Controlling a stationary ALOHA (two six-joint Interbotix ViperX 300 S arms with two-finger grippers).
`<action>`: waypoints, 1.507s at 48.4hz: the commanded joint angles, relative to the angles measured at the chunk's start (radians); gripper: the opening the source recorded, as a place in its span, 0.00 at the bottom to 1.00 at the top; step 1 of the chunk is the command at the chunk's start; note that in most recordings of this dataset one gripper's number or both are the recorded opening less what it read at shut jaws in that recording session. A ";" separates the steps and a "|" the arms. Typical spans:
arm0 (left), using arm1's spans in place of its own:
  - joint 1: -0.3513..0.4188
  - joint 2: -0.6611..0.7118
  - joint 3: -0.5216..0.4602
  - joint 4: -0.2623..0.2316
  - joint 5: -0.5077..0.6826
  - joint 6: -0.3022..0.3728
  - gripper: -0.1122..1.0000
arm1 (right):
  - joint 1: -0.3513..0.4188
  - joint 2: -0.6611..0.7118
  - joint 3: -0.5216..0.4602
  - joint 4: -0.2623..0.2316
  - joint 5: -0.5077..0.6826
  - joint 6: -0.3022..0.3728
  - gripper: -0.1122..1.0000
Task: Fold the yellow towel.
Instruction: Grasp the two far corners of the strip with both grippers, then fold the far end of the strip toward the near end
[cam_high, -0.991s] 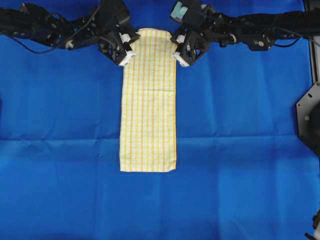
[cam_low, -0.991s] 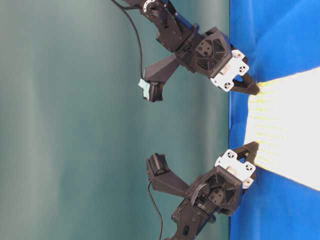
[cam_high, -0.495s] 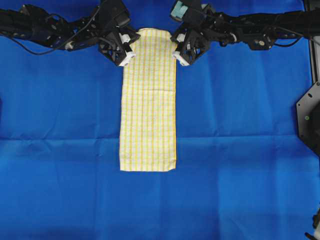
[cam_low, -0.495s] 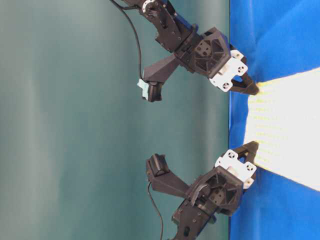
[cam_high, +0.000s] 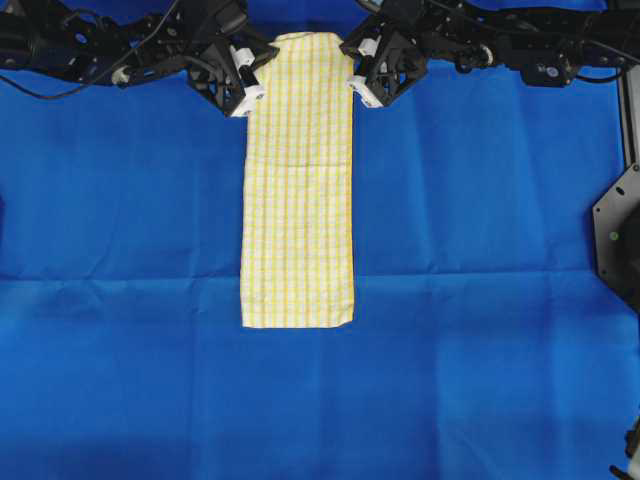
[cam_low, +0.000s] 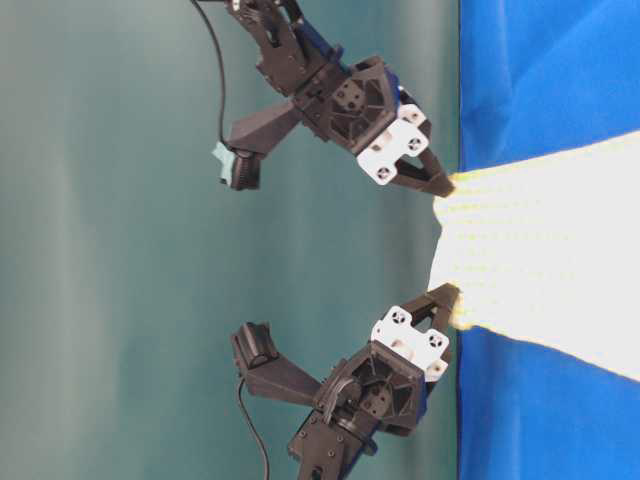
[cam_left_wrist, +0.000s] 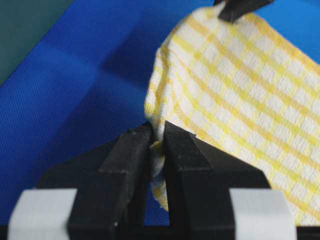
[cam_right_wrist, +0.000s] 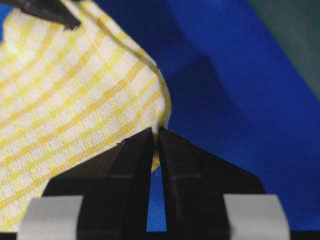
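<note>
The left tool (cam_high: 247, 92) and right tool (cam_high: 362, 93) are each pinching a far corner of the yellow towel (cam_high: 298, 200) (long, narrow strip), lifting that end off the blue cloth (cam_high: 500, 250).

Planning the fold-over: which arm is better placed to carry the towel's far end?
Neither, both. Left gripper and right gripper each pinch a far corner of the yellow-checked woven towel, already lifted off the blue cloth.

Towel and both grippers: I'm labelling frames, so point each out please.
towel (cam_high: 297, 210), overhead view, middle of the cloth.
left gripper (cam_left_wrist: 156, 131), left wrist view, between fingertips.
right gripper (cam_right_wrist: 155, 132), right wrist view, between fingertips.
</note>
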 joint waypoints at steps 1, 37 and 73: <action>0.002 -0.034 0.000 0.003 -0.003 0.002 0.14 | -0.003 -0.029 -0.014 -0.002 -0.002 -0.002 0.13; -0.158 -0.187 0.069 0.002 0.103 -0.011 0.14 | 0.170 -0.189 0.095 0.009 0.014 0.023 0.13; -0.546 -0.235 0.207 -0.002 0.052 -0.216 0.14 | 0.480 -0.244 0.207 0.044 -0.020 0.123 0.13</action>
